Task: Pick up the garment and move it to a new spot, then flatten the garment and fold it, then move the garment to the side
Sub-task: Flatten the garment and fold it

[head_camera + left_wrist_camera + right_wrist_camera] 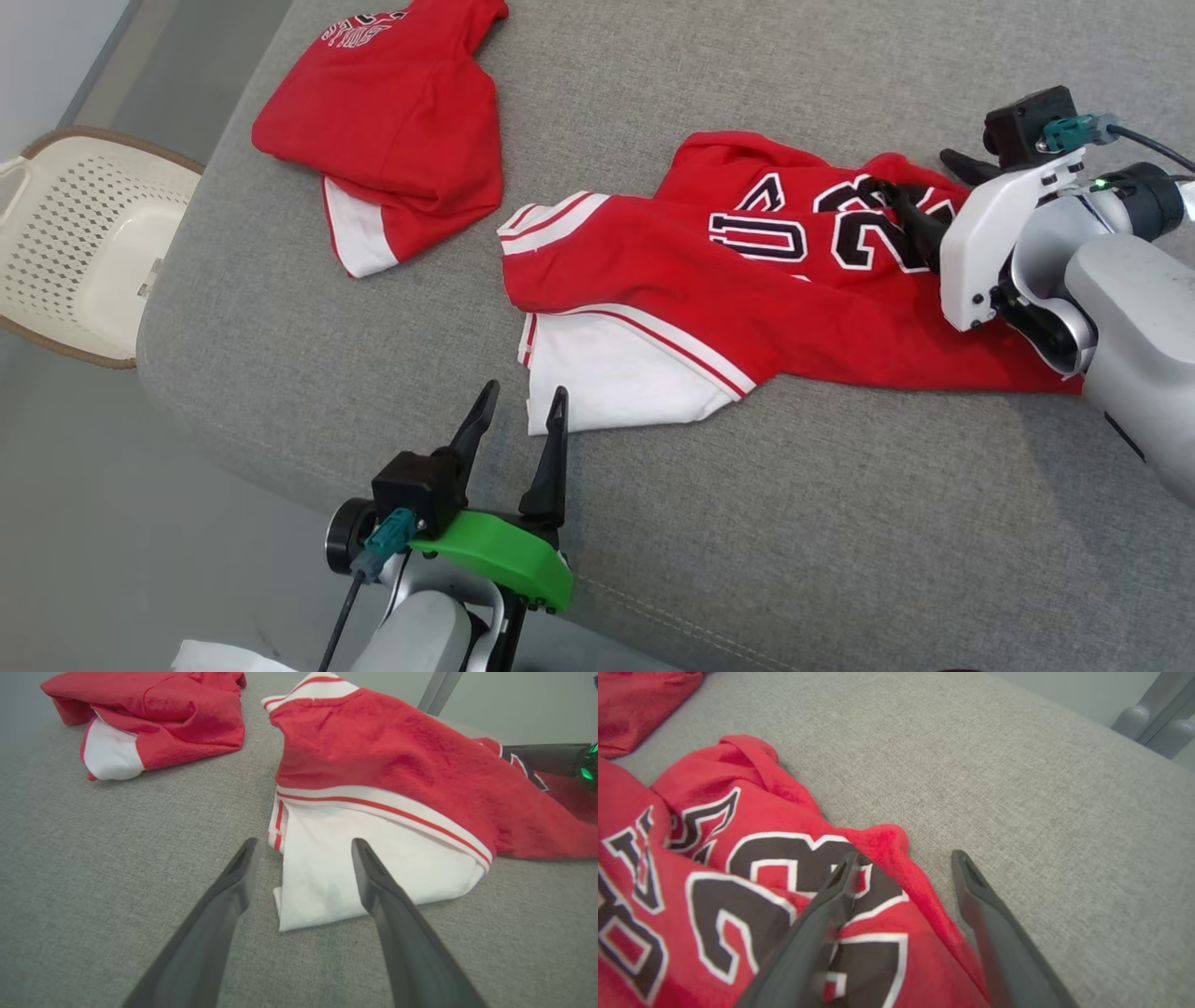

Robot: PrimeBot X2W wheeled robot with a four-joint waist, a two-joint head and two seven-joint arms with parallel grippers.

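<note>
A crumpled red garment [700,271] with black-and-white lettering and white sleeves lies in the middle of the grey cushion [747,523]. My right gripper [915,170] is over its right edge and open. In the right wrist view that gripper [904,855] has one finger over the lettered cloth [714,858] and the other over bare cushion, with the garment's edge between them. My left gripper [523,397] stands open at the cushion's near edge. Its fingertips [303,842] straddle the corner of the garment's white sleeve [373,872] without closing on it.
A second red garment [392,121] lies bunched at the far left of the cushion, also seen in the left wrist view [163,714]. A cream perforated basket [56,233] stands on the floor off the cushion's left edge. The cushion's rounded left edge drops to the floor.
</note>
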